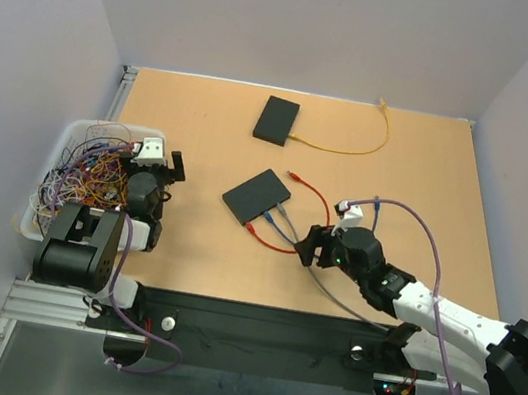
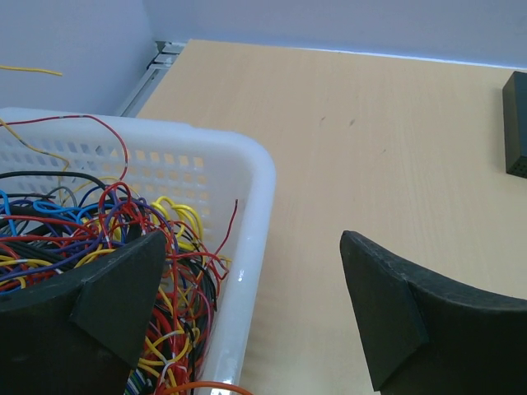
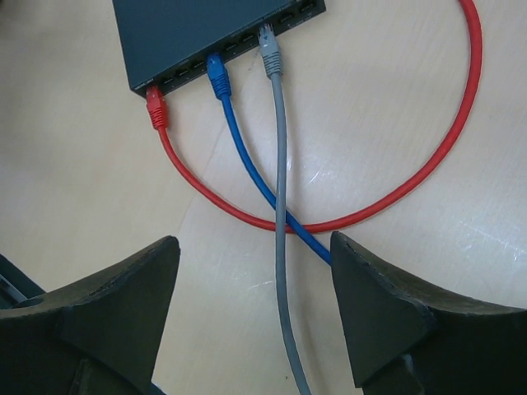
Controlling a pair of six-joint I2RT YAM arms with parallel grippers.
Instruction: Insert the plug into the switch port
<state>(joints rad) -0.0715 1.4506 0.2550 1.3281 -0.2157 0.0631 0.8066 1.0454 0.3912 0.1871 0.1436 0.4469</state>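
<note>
The black switch lies mid-table with three plugs at its port row: a red plug, a blue plug and a grey plug. How deep the grey plug sits I cannot tell. Its grey cable runs back over the table between my right gripper's fingers without touching them. My right gripper is open, a short way in front of the switch. Open too, my left gripper hangs over the rim of the white basket, holding nothing.
The white basket at the left table edge holds several tangled coloured wires. A second black box with a yellow cable lies at the back. The red cable loops right of the switch.
</note>
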